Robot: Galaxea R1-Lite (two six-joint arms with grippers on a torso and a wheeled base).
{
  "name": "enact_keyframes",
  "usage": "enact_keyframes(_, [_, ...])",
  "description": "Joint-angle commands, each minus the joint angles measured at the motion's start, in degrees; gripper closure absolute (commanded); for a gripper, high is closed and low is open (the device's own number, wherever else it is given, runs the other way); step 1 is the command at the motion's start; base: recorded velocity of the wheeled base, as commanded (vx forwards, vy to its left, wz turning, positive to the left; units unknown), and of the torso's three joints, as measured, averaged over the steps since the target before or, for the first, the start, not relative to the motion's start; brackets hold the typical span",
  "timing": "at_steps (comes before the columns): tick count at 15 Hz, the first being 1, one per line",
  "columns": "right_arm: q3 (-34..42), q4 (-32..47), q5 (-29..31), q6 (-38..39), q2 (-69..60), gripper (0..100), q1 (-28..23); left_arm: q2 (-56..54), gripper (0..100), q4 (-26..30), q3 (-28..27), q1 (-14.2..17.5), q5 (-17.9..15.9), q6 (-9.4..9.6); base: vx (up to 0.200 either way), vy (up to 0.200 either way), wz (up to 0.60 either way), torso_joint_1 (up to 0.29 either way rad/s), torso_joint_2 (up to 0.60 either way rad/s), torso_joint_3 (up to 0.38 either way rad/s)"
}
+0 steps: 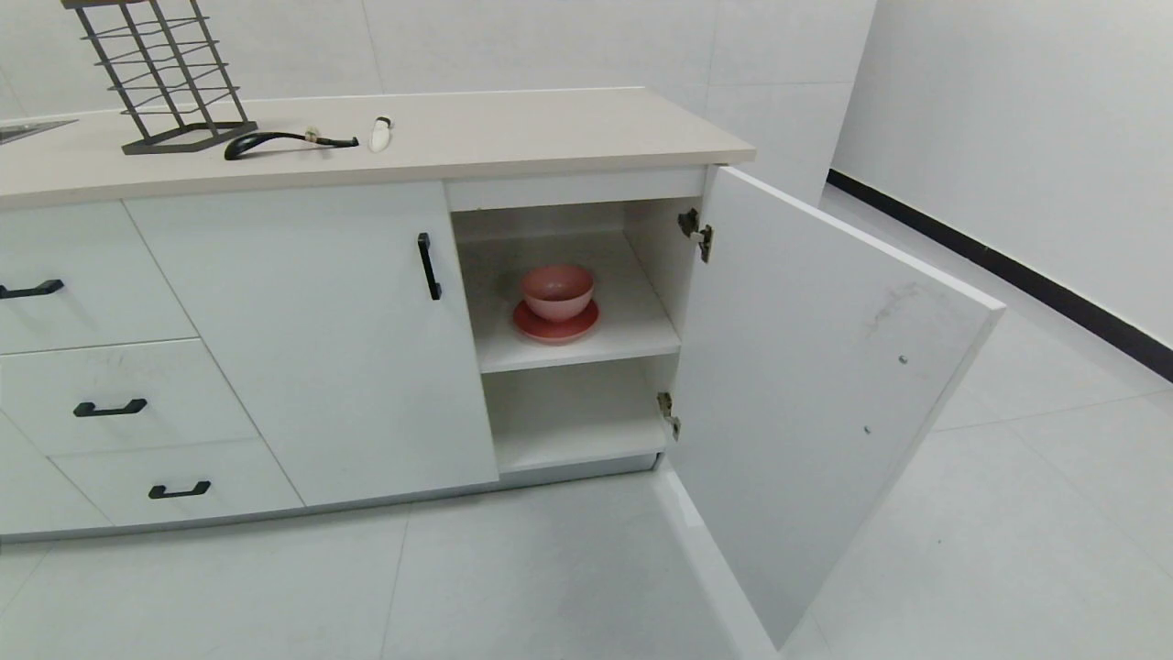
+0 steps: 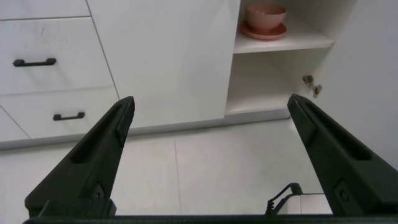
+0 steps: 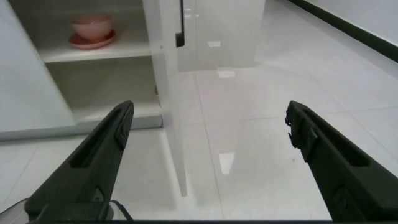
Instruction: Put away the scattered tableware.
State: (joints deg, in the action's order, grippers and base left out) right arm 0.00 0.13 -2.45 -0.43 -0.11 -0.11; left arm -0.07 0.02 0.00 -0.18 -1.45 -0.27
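Note:
A pink bowl (image 1: 557, 291) sits on a pink plate (image 1: 555, 327) on the upper shelf (image 1: 637, 330) of the open cabinet. On the countertop (image 1: 513, 128) lie a black ladle-like spoon (image 1: 275, 140) and a small white utensil (image 1: 379, 133). My left gripper (image 2: 211, 102) hangs open low over the floor, facing the cabinet, with the bowl (image 2: 265, 15) and plate (image 2: 264, 31) far ahead. My right gripper (image 3: 209, 109) is also open and holds nothing; it sits near the free edge of the open door (image 3: 165, 93), with the bowl (image 3: 92, 26) beyond it.
The cabinet door (image 1: 806, 367) stands swung out to the right over the tiled floor. A black wire rack (image 1: 174, 73) stands on the counter's left, beside a sink corner (image 1: 27, 128). Drawers with black handles (image 1: 110, 408) fill the left. The lower shelf (image 1: 568, 431) is bare.

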Motion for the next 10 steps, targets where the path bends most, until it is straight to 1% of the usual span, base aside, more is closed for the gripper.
enact_keyframes(1, [0.0,0.0,0.0,0.0,0.1,0,0.0,0.1,0,0.0,0.0,0.1,0.0,0.0,0.0,-0.2,0.0,0.007,0.0,-0.002])
enact_keyframes(8, [0.0,0.0,-0.2,0.4,0.1,0,0.1,0.1,0,-0.1,0.0,0.1,0.0,-0.08,0.0,-0.2,0.0,0.004,0.0,0.0])
enact_keyframes(10, [0.0,0.0,0.0,0.4,0.1,0,0.1,0.1,0,-0.1,0.0,0.1,0.0,-0.08,0.0,0.0,0.0,0.0,0.0,0.0])
